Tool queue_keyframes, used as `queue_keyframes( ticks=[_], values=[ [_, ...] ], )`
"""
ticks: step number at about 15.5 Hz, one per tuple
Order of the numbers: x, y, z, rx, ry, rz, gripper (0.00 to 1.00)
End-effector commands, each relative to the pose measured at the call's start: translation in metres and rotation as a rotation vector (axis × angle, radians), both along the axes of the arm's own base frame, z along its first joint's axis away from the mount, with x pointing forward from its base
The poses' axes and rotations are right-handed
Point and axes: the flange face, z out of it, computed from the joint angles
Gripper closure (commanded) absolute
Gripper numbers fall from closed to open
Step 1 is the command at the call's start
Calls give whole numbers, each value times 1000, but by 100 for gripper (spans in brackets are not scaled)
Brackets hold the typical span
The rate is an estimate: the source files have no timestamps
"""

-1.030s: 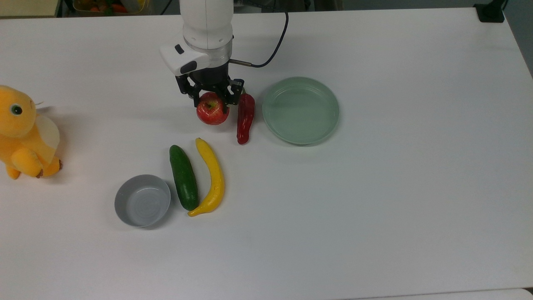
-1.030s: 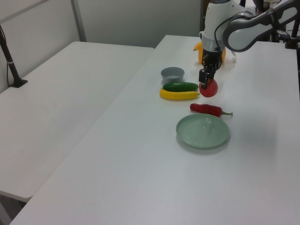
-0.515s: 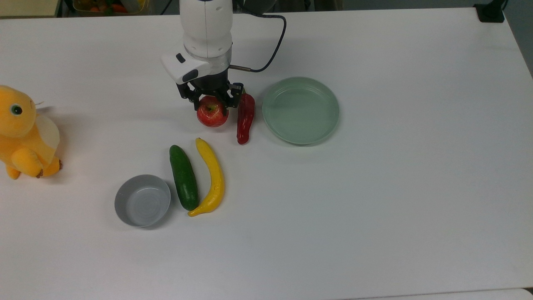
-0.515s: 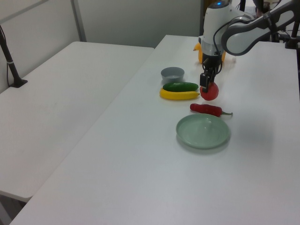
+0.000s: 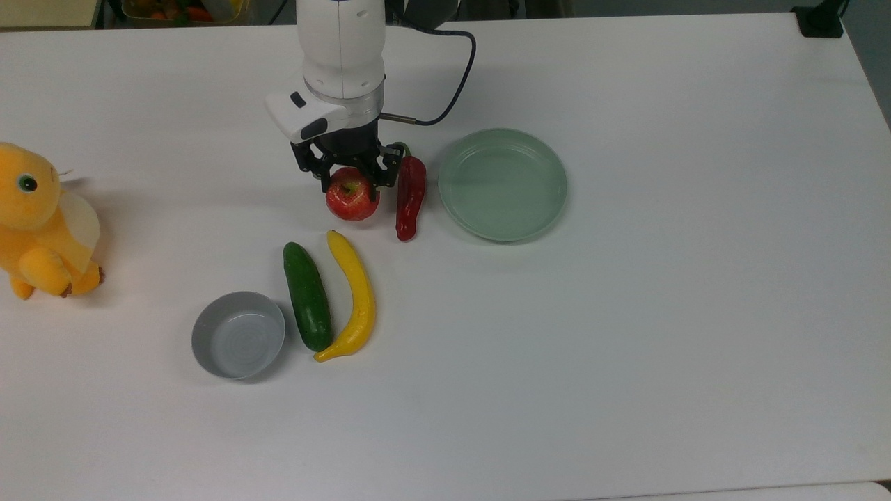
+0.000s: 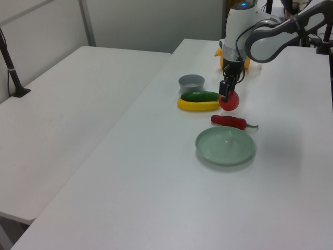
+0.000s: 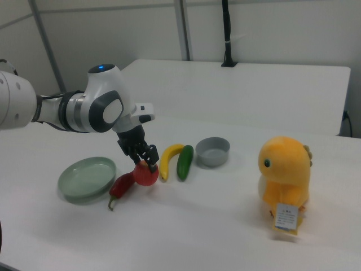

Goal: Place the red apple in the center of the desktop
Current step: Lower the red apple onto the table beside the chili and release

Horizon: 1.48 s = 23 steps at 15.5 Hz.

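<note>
The large plain white rectangular desktop [image 5: 626, 348] is carrying everything, and one white robot arm [image 5: 341, 49] is reaching down over it. One yellow plush toy animal [image 5: 38, 223] is sitting at the top view's far left edge. One shallow round pale green plate [image 5: 502, 184] is lying right of the arm in the top view. One long yellow banana [image 5: 353, 296] and one dark green cucumber [image 5: 306, 295] are lying side by side, nearer the camera in the top view, with one small round grey bowl [image 5: 238, 335] just left of the cucumber. One long red chili pepper [image 5: 409, 196] is lying between the plate and the apple.

The one round glossy red apple [image 5: 352, 197], showing yellowish speckles and a stem dimple on top, is sitting just left of the pepper in the top view. The black two-finger gripper [image 5: 350, 177] has its fingers closed around the apple's upper part, gripping it from above. Whether the apple is touching the desktop cannot be told.
</note>
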Motion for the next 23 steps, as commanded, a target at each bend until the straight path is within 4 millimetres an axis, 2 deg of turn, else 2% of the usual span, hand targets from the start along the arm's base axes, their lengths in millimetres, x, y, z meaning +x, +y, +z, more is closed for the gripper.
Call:
queue_keyframes(
  ticks=[1,10,11,12,13,14,21,23],
  values=[
    [4,-1,2,-3,-19,11,76],
    [6,1,-13,-21,2,28,75],
    [6,1,-14,-21,3,28,68],
    [6,1,-13,-21,2,28,48],
    [6,2,-13,-21,2,30,20],
    [6,2,-13,-21,2,30,0],
    [8,3,-4,-21,-3,27,0],
    [7,3,7,-13,-17,19,0]
  ],
)
